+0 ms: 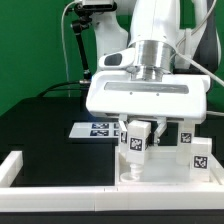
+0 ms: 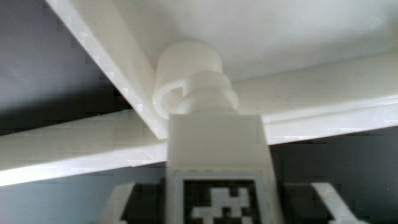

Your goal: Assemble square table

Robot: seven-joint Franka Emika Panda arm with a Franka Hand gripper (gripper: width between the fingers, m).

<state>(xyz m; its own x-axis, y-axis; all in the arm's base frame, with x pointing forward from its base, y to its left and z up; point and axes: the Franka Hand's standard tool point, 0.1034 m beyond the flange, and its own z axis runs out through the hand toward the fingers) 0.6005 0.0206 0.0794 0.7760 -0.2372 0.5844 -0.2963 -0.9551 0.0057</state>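
Note:
My gripper (image 1: 137,136) is shut on a short white blocky leg (image 1: 136,141) with a black-and-white tag and holds it upright over the white square tabletop (image 1: 165,172) at the front. In the wrist view the leg (image 2: 217,160) fills the middle between my fingers (image 2: 128,200). Its screw end (image 2: 192,85) meets the tabletop (image 2: 311,60); whether it is seated I cannot tell. My gripper (image 2: 219,205) clasps it at the tag. Two more tagged legs (image 1: 198,156) (image 1: 185,135) stand on the tabletop to the exterior view's right.
The marker board (image 1: 97,128) lies flat on the black table behind the tabletop. Low white border bars run along the front (image 1: 70,203) and the exterior view's left (image 1: 10,168). A green backdrop stands behind.

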